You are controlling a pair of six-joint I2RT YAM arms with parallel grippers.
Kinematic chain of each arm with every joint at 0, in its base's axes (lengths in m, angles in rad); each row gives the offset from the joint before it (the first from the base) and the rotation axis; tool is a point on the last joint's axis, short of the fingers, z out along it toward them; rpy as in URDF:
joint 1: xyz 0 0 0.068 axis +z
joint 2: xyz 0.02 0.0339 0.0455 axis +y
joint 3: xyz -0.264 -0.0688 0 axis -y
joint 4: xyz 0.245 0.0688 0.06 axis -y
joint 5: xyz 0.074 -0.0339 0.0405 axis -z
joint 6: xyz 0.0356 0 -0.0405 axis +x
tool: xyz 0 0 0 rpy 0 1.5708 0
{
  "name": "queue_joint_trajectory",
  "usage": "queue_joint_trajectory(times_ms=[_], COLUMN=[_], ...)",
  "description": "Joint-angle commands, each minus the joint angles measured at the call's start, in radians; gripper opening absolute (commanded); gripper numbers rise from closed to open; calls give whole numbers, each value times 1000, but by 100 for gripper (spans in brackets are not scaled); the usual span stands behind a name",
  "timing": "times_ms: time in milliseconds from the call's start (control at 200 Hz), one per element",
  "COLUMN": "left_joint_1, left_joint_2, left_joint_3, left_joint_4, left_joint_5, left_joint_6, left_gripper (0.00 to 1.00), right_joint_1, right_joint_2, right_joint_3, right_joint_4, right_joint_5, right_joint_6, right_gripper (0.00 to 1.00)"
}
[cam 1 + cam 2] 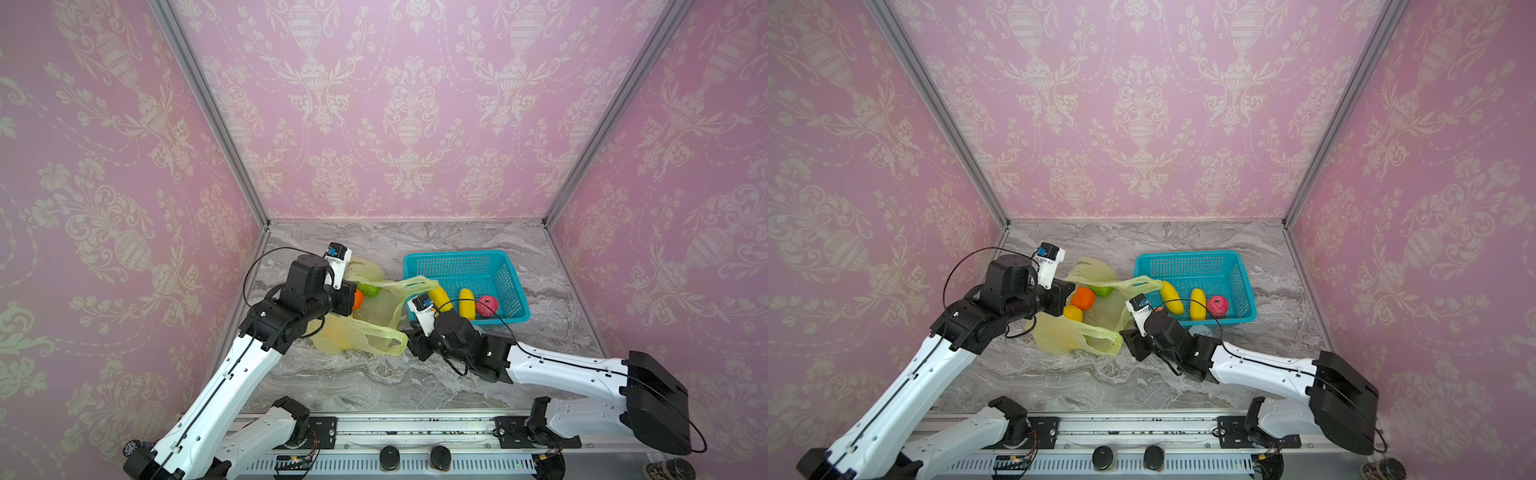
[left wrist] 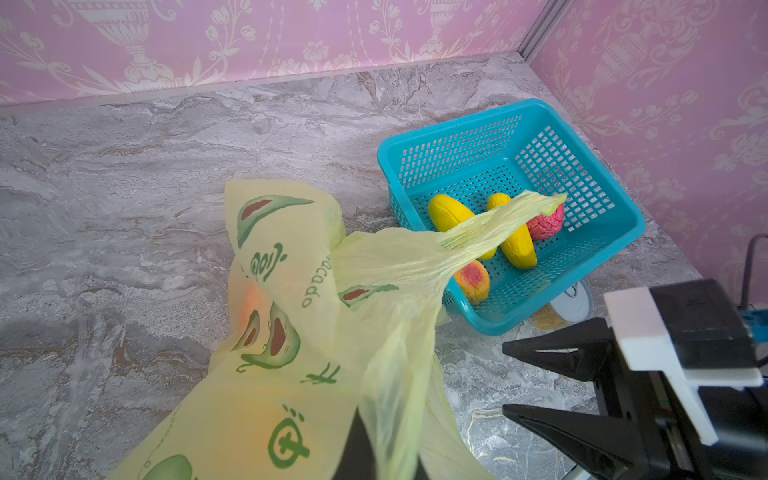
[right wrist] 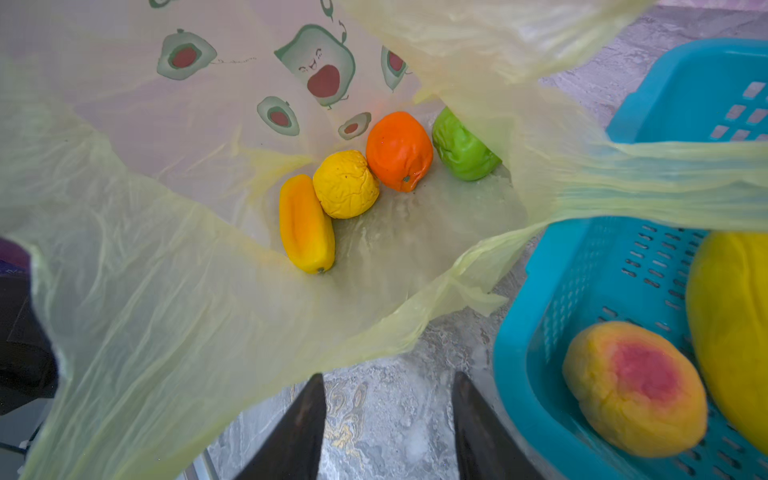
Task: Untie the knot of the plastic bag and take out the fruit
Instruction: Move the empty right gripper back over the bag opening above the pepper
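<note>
Left pincer [image 2: 370, 453] clenched on plastic bag [image 3: 166, 291] at rim; right pincer [image 3: 387, 376] gaped empty above counter [image 3: 386, 436]. I saw bag lying open beside basket [image 3: 532, 332], four fruit [image 3: 399, 149] inside bag, four more in basket.

L tool [image 2: 376, 440] pinched tight, R tool [image 3: 388, 376] hangs low w/ jaws apart.
</note>
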Motion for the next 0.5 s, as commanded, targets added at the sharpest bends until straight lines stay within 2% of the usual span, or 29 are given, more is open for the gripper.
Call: queue_joint_trajectory(times_ms=[0, 135, 320, 495], left_joint_1=[18, 22, 26, 26], left_joint_2=[-5, 1, 1, 3], left_joint_3=[-13, -16, -16, -18], left_joint_4=[14, 20, 24, 24], left_joint_5=[51, 77, 90, 89], left_joint_6=[-16, -19, -23, -24], left_gripper=[0, 0, 0, 0], right_joint_1=[4, 10, 40, 65], right_joint_2=[99, 230, 330, 425], right_joint_3=[92, 176, 251, 323], right_joint_4=[57, 64, 67, 69], right_joint_5=[6, -22, -80, -158], right_joint_6=[32, 47, 31, 27], right_gripper=[49, 46, 46, 53])
